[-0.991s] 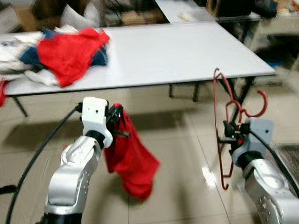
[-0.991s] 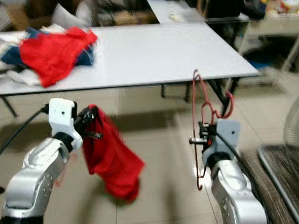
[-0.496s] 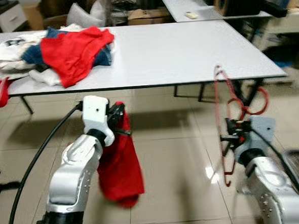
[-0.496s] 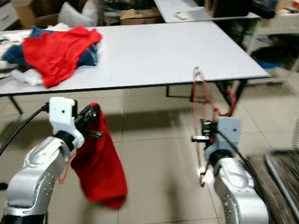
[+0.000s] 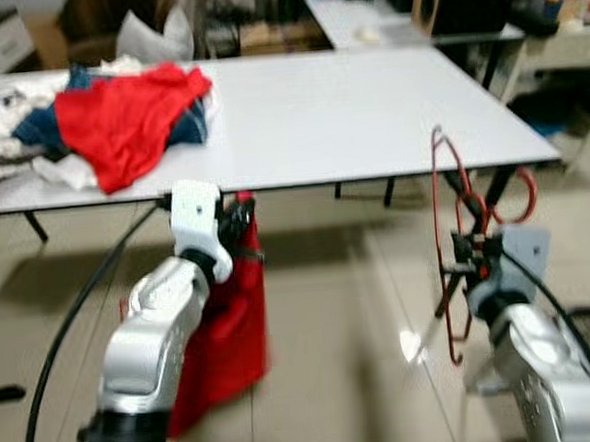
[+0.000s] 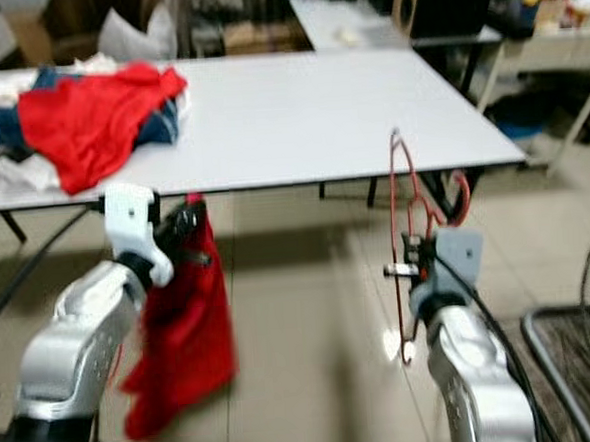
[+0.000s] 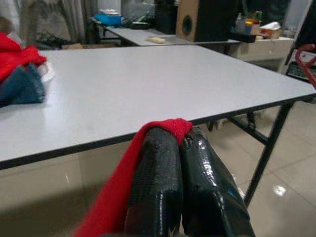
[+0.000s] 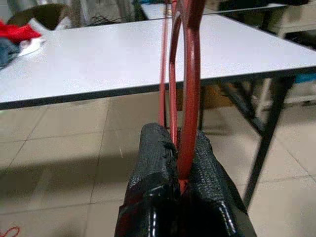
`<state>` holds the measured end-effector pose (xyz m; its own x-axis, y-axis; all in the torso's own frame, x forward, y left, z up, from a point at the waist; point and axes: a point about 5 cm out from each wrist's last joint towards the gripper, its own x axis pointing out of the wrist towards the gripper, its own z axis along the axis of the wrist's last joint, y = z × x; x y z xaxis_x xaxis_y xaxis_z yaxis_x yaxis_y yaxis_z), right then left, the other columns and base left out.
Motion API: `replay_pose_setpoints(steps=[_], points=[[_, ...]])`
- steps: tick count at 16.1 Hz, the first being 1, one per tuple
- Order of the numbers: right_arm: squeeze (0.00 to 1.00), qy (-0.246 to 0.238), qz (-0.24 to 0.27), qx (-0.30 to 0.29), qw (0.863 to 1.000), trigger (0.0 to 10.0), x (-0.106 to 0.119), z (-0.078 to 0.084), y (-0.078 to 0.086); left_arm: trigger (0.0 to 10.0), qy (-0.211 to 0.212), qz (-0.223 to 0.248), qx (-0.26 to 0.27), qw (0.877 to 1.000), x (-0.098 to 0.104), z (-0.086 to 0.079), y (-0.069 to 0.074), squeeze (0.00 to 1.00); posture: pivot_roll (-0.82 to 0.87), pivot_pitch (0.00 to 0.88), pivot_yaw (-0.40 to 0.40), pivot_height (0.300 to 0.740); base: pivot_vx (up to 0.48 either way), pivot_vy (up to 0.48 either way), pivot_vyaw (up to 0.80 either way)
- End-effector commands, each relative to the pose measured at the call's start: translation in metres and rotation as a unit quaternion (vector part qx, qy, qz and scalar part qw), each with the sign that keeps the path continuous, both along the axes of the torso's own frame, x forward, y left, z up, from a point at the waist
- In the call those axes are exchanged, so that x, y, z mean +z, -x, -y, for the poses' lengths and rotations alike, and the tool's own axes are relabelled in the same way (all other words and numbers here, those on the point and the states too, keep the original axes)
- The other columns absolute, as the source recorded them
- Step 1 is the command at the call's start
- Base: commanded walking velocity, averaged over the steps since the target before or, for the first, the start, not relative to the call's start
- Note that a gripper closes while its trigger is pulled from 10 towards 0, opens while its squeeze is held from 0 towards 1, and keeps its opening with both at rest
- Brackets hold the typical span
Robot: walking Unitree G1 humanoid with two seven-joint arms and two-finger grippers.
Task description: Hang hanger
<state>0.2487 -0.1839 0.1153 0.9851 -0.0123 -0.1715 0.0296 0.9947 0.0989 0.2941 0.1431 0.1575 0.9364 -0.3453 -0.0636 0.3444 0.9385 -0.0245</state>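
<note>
Red wire hanger pinched in right claw; left claw grips limp cloth.

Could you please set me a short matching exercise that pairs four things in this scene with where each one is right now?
Things:
1. red hanger
2. red cloth
3. pile of clothes
4. white table

Places:
A. lying on the tabletop
B. pinched in the left gripper
C. clamped in the right gripper
D. standing ahead of both arms

Pairs: 1-C, 2-B, 3-A, 4-D
</note>
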Motion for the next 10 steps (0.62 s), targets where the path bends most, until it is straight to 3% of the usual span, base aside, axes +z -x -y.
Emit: replay_pose_setpoints(steps=[1,5,10], points=[[0.00,0.008,0.011,-0.002,1.000,10.0,0.0055,0.0035,-0.0028,10.0,0.001,0.023,-0.002,1.000,0.0105,0.0019,-0.0022,0.00,-0.13,0.000,0.003,0.740,0.300,0.000,0.00],[0.00,0.018,0.017,0.009,1.000,10.0,0.0092,0.0059,-0.0066,10.0,0.009,0.035,-0.005,0.999,0.0167,0.0053,-0.0042,0.00,-0.13,0.000,-0.006,0.740,0.307,0.000,0.00],[0.00,0.014,0.017,0.012,1.000,10.0,0.0090,0.0056,-0.0061,10.0,0.010,0.036,-0.019,0.999,0.0172,0.0104,-0.0048,0.00,-0.13,0.000,0.001,0.740,0.306,0.000,-0.80]])
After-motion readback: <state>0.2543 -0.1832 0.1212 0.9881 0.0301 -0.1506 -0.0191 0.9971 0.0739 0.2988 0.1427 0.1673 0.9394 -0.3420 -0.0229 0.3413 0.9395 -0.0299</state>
